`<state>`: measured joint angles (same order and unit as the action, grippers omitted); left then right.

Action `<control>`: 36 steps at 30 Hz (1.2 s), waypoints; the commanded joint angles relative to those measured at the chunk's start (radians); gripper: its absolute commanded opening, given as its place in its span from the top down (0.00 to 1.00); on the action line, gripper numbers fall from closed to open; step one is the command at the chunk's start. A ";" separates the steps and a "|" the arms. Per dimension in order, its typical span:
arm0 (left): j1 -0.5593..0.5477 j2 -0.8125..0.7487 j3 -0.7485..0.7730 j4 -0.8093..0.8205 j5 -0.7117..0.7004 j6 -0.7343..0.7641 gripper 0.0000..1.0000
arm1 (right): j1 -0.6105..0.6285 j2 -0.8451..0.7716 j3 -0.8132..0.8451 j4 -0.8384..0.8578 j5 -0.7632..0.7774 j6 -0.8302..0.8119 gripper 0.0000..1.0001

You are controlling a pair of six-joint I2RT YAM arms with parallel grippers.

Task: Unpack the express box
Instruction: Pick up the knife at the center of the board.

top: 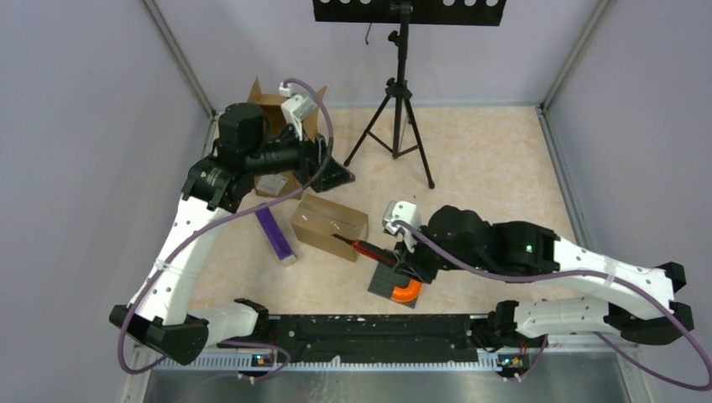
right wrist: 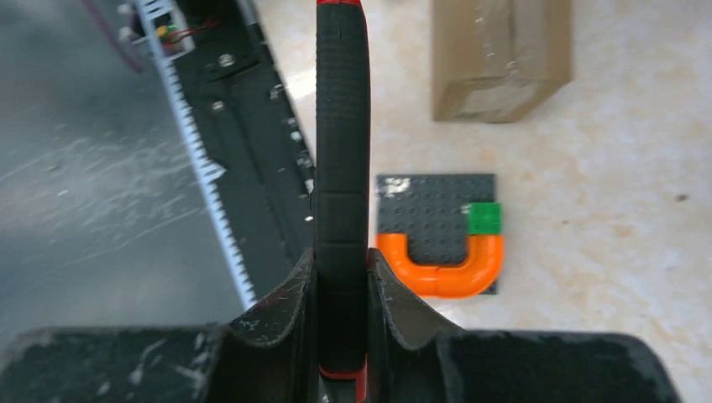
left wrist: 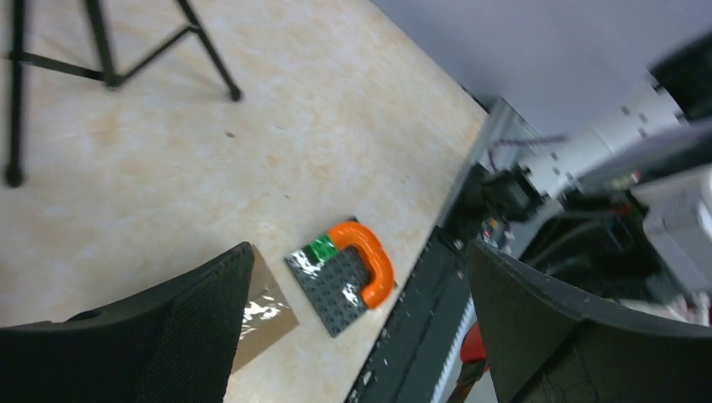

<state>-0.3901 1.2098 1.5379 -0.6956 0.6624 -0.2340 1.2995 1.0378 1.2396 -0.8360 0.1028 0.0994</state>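
Express box (top: 329,227) shut, centre frame; open carton (top: 267,105) upper left, contents hidden. Right gripper (right wrist: 342,285) clamps the cutter (right wrist: 342,126); left gripper (left wrist: 359,252) gapes above beige table (top: 487,159).

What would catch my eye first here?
The bright orange U-piece on a grey plate near the front edge stands out most. Just behind it, the right arm grips a red-and-black tool in its jaws, pointing at a closed brown box. An open carton sits far left, behind the left arm.
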 commanded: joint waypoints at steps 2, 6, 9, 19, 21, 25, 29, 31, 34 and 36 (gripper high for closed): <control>-0.061 -0.052 -0.159 0.123 0.422 0.081 0.03 | 0.000 -0.100 -0.029 -0.070 -0.273 0.114 1.00; -0.156 -0.075 -0.250 0.094 0.465 0.149 0.05 | -0.001 -0.122 -0.070 -0.096 -0.350 0.146 1.00; -0.275 -0.058 -0.277 0.038 0.456 0.197 0.07 | -0.001 -0.124 -0.092 -0.109 -0.392 0.158 1.00; -0.417 -0.027 -0.430 0.135 0.504 0.145 0.20 | -0.001 -0.105 -0.124 -0.086 -0.455 0.160 1.00; -0.432 -0.028 -0.485 0.234 0.528 0.085 0.24 | 0.000 -0.097 -0.130 -0.071 -0.468 0.161 1.00; -0.464 -0.022 -0.519 0.292 0.563 0.048 0.31 | 0.000 -0.082 -0.138 -0.068 -0.464 0.155 1.00; -0.474 -0.025 -0.535 0.317 0.582 0.037 0.37 | 0.000 -0.066 -0.136 -0.071 -0.466 0.149 1.00; -0.481 -0.017 -0.548 0.317 0.591 0.038 0.39 | -0.001 -0.057 -0.131 -0.071 -0.463 0.147 1.00; -0.498 -0.003 -0.572 0.326 0.589 0.032 0.42 | -0.001 -0.045 -0.125 -0.069 -0.460 0.143 1.00; -0.511 0.006 -0.585 0.338 0.585 0.025 0.43 | 0.000 -0.038 -0.123 -0.068 -0.451 0.142 1.00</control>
<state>-0.8707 1.1961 0.9833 -0.4206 1.2129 -0.1993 1.2995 0.9874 1.0981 -0.9573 -0.3462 0.2436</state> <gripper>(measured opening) 0.582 0.174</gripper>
